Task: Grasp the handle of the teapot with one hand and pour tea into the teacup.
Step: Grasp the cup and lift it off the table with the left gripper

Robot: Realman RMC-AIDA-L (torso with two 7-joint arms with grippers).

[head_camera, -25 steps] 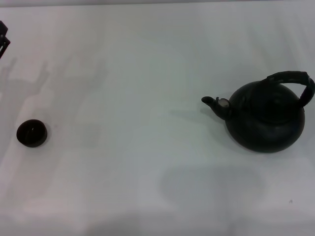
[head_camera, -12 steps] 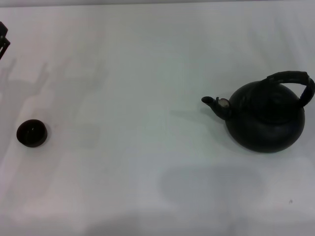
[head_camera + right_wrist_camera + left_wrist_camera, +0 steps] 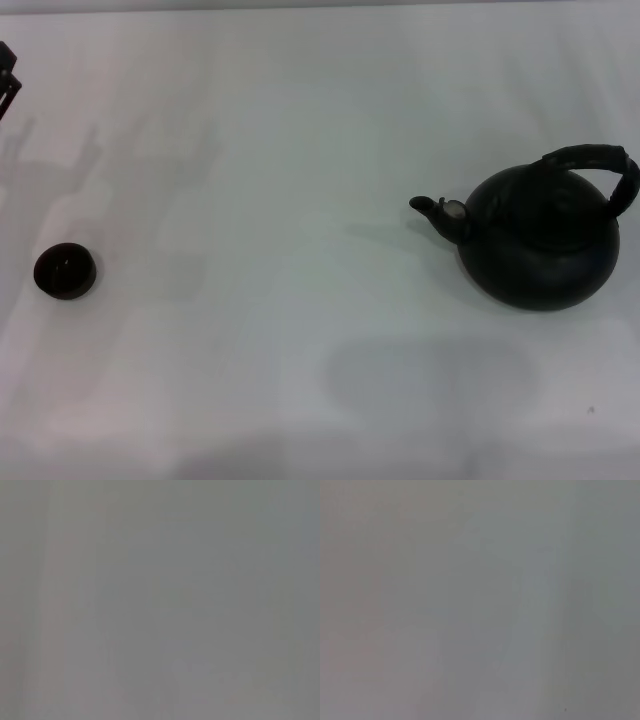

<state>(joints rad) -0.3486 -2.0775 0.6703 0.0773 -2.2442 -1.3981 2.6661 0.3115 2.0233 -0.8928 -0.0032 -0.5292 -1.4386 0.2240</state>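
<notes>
Matte black teapot, dark brown teacup, white table.

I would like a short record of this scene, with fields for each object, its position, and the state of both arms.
surface: white table
teapot: black teapot, upright on the robot's right side, untouched
handle: ribbed arch handle, raised over the pot, nothing holding it
spout: points toward the robot's left, dark tip
teacup: small dark teacup, upright on the robot's left side, far from the pot
left arm: only a dark part at the head view's left edge
right arm: not in view
wrist views: plain grey surface only
task progress: grasp not yet begun
</notes>
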